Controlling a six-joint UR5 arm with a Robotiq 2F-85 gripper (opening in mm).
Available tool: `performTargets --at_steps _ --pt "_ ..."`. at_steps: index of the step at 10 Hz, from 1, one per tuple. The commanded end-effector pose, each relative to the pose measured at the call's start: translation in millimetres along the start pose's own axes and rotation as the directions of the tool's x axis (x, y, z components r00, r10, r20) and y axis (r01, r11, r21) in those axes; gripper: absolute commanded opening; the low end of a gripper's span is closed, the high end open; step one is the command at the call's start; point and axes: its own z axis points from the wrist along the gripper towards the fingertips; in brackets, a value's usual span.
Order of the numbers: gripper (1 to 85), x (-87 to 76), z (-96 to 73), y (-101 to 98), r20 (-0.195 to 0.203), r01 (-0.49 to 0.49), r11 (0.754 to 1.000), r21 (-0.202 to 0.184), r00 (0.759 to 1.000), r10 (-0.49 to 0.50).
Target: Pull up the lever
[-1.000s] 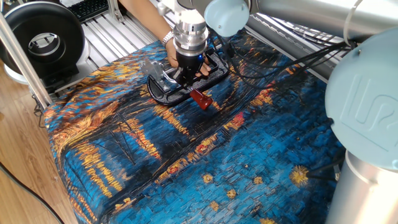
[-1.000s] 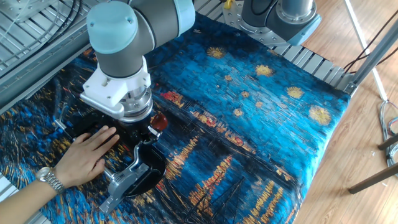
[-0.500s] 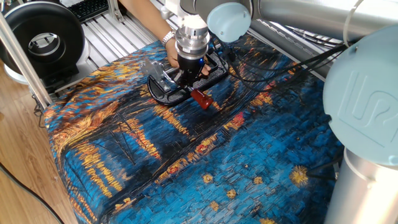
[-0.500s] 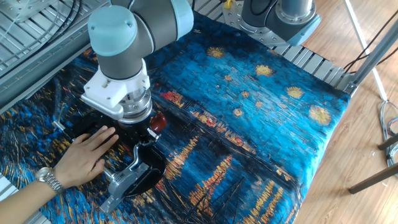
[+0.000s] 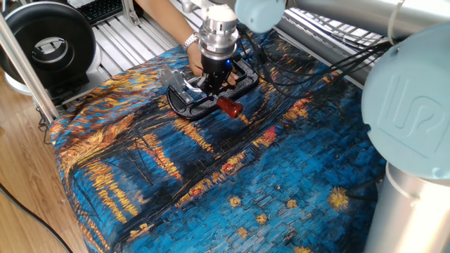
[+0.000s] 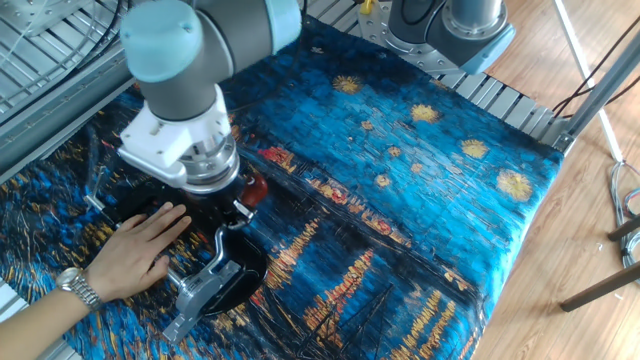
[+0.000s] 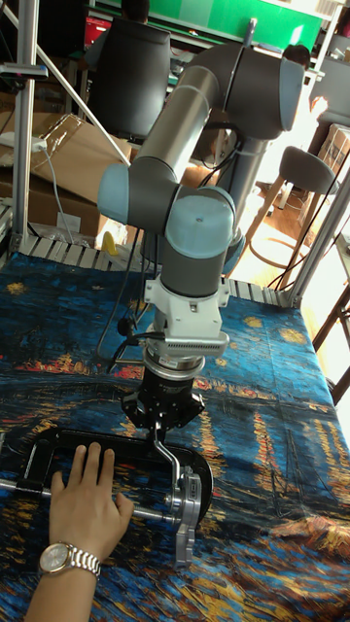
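Note:
The lever is a thin curved silver arm [image 7: 168, 458] with a red tip [image 5: 229, 107] [image 6: 253, 188]. It is hinged to a silver bracket [image 7: 188, 501] on the black clamp frame [image 5: 242, 73]. My gripper [image 5: 215, 79] [image 6: 226, 203] [image 7: 160, 425] comes down from above and is shut on the lever arm just behind the red tip. The tip sticks out past the fingers, a little above the cloth. In the tall fixed view the gripper hides the red tip.
A person's hand [image 6: 140, 250] [image 7: 87, 505] with a wristwatch presses flat on the clamp frame, close beside the gripper. A blue and orange painted cloth [image 5: 232, 183] covers the table. Cables [image 5: 309, 70] trail from the arm. A black fan [image 5: 46, 46] stands off the table's corner.
The gripper and wrist have hardly moved, and the red tip is about where it was. The hand has stayed put.

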Motion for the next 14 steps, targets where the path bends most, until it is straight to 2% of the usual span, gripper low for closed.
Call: performTargets --at_steps 1,5,6,8,9,10,11,12,13,14 --pt "17.3 -2.5 -2.3 -0.1 -0.013 -0.013 1.000 -0.028 1.000 0.013" --pt "19.0 -0.4 -3.7 -9.6 -0.024 -0.011 1.000 -0.017 1.000 0.011" --pt "19.0 1.1 -4.9 -9.8 -0.031 -0.021 1.000 -0.001 0.999 0.021" --pt "12.7 5.1 -14.3 -4.9 -0.053 -0.077 0.985 0.157 0.995 0.086" --pt "9.0 4.3 -18.1 6.5 -0.055 -0.098 0.975 0.201 0.992 0.111" --pt "10.0 0.7 -13.9 20.6 -0.046 -0.093 0.984 0.151 0.994 0.101" --pt "18.7 -2.1 -14.7 26.3 -0.054 -0.038 0.999 0.039 0.998 0.040" --pt "26.7 -1.7 -19.2 22.6 -0.066 0.002 0.999 -0.046 0.998 -0.005" --pt "29.3 -2.0 -19.6 12.0 -0.060 0.019 0.998 -0.055 0.998 -0.022" --pt "30.3 0.6 -16.6 2.7 -0.065 0.028 0.999 -0.032 0.997 -0.030"
